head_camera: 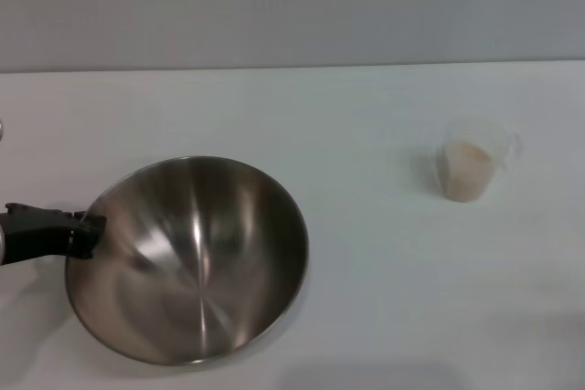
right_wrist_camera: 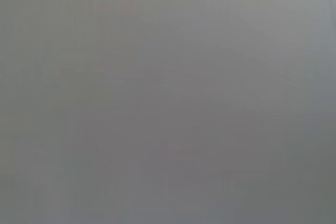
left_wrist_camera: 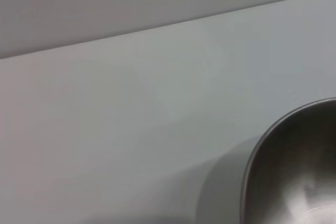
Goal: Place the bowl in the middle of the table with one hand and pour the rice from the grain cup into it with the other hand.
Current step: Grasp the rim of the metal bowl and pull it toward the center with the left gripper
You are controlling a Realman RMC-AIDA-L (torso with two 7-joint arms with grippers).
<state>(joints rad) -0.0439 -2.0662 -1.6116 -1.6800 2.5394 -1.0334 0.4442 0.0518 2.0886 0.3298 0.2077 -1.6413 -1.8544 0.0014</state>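
The large shiny steel bowl [head_camera: 192,262] sits at the front left of the white table [head_camera: 366,107]. My left gripper [head_camera: 90,231] reaches in from the left edge, its black fingers closing on the bowl's left rim. The left wrist view shows only a part of the bowl [left_wrist_camera: 294,177], bare table and the grey wall. The small clear grain cup [head_camera: 473,160] stands upright at the right, well apart from the bowl, holding pale rice [head_camera: 466,175]. My right gripper is out of sight; its wrist view shows only a plain grey surface.
A grey wall [head_camera: 292,6] runs behind the table's far edge. Bare tabletop lies between the bowl and the cup.
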